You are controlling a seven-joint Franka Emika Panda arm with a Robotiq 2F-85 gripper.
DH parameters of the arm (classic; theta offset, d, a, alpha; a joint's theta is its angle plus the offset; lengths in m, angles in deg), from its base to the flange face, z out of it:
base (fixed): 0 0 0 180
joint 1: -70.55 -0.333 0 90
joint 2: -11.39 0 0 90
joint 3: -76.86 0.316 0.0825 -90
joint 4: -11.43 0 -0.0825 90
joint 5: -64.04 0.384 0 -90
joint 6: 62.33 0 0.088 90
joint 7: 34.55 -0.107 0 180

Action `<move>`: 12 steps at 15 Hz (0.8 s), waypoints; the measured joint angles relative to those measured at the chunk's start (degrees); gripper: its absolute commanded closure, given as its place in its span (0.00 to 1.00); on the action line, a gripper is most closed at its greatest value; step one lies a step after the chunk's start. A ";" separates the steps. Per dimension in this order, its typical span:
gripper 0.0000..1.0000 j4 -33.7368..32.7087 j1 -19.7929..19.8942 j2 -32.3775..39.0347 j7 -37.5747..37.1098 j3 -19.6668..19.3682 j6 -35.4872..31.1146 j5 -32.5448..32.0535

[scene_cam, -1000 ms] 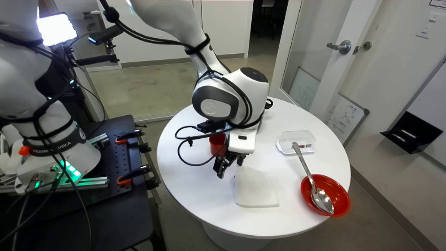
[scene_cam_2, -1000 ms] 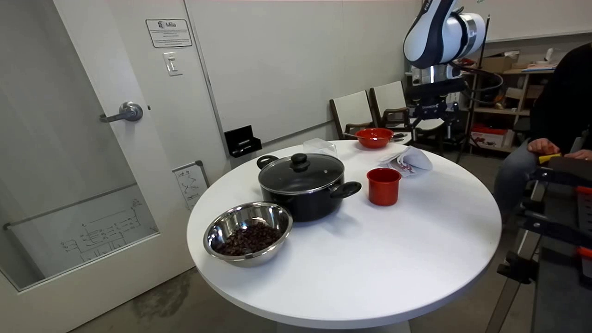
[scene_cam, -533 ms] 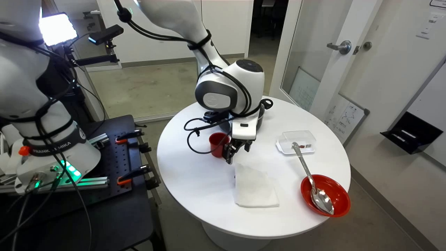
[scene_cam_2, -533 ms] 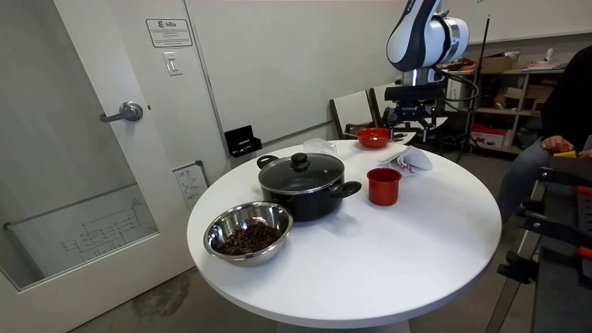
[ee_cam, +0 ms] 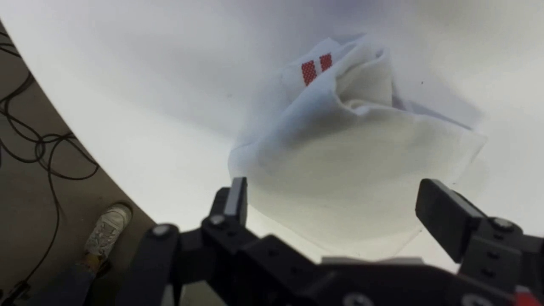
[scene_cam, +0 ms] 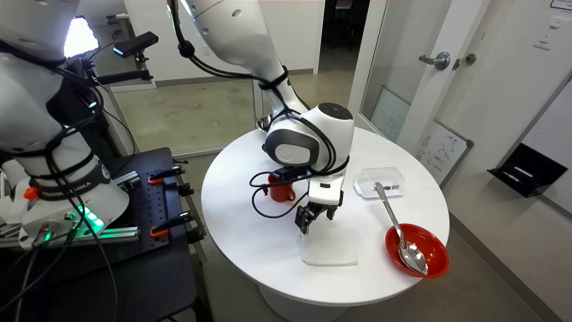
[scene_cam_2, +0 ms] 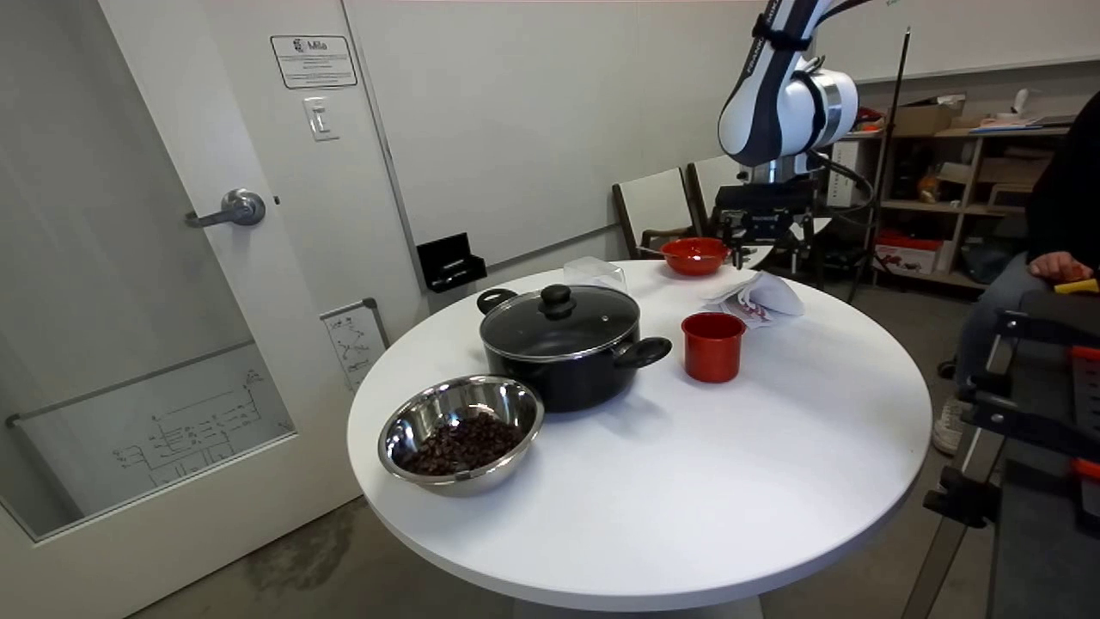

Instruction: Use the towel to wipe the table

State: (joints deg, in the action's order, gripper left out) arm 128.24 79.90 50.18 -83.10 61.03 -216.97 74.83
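- The white towel point(ee_cam: 365, 165) was lying, a little rumpled, on the round white table point(scene_cam_2: 739, 499).
- Above it hung the Robotiq gripper point(ee_cam: 335, 195), and its jaws stood wide apart.

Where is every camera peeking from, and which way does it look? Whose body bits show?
Exterior view: sits high, looks down on the round white table; the robot's white base, white arm and black claw show.
Exterior view: sits nearest the shiny round metal bowl, looks across the table; arm, claw and part of a person show.
Wrist view: rides on the arm, faces the rumpled white cloth towel below; claw fingers and a person's white shoe show.
Both exterior views share the towel and round red cup.
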 measured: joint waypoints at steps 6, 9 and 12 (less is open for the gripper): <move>0.00 -3.29 -1.16 3.79 -1.73 0.04 1.95 0.00; 0.00 -4.97 -1.72 5.55 -2.77 -0.12 4.42 -0.03; 0.00 -6.80 -2.21 7.74 -3.85 -0.52 5.80 -0.06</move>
State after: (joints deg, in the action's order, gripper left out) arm 121.43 77.69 57.91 -86.95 60.52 -211.17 74.77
